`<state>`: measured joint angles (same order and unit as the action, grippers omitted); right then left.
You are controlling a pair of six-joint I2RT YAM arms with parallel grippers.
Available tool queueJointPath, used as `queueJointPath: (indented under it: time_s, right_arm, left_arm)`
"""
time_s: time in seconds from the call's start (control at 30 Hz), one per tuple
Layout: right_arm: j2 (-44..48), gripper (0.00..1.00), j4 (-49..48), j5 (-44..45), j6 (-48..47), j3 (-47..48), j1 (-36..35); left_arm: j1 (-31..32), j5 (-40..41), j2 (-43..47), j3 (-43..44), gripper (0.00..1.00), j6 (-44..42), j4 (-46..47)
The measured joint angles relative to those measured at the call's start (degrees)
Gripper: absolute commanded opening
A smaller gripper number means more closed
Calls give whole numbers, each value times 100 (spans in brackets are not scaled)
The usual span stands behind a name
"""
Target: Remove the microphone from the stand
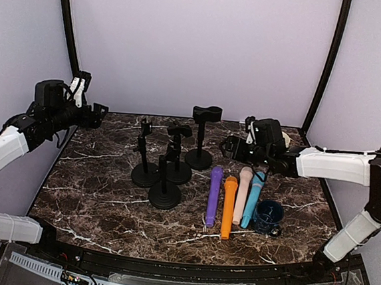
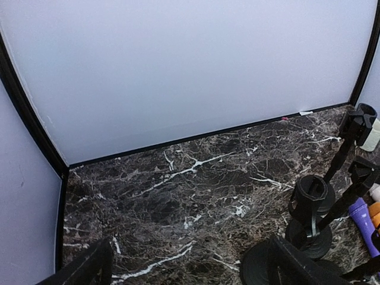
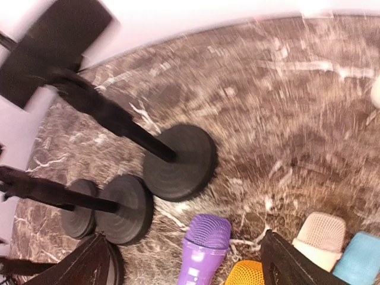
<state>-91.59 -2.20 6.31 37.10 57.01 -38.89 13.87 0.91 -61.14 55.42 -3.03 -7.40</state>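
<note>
Several black stands (image 1: pixel 168 174) are grouped at the table's centre, and none holds a microphone. Purple (image 1: pixel 213 196), orange (image 1: pixel 228 206), pink (image 1: pixel 242 194) and blue (image 1: pixel 253 198) microphones lie side by side to the right of them. My right gripper (image 1: pixel 229 146) hovers open above the microphone heads, beside the tallest stand (image 1: pixel 203 133). In the right wrist view the gripper (image 3: pixel 187 261) is open over the purple microphone's head (image 3: pixel 205 237). My left gripper (image 1: pixel 99 114) is open and empty, high at the table's far left. The left wrist view (image 2: pixel 190 270) shows bare marble between its fingers.
A dark blue cup (image 1: pixel 267 216) stands right of the blue microphone. A small cream object (image 1: pixel 284 137) sits at the back right behind my right gripper. Round stand bases (image 3: pixel 181 161) lie close to the purple microphone. The backdrop wall closes off the far edge.
</note>
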Motion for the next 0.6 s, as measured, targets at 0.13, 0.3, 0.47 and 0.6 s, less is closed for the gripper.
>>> queueJointPath:
  time_s: [0.13,0.3,0.47,0.6]
  right_arm:
    - [695,99,-345,48,-444,-184,98]
    - [1182,99,-610,-76,-866,-313,752]
    - [1355,99,-1056,-201,-1178,-962,1873]
    - [1453,98,-1283,-280,-1335,-1668,2815]
  left_arm:
    - [0,-2,450,-494,99,393,184]
    - [-76,149,588,-1307,99,804,599]
    - [-638,-74,-42,-1742,99,1054,1110]
    - [-1646,-831,-168,-2286,99,1386,1849]
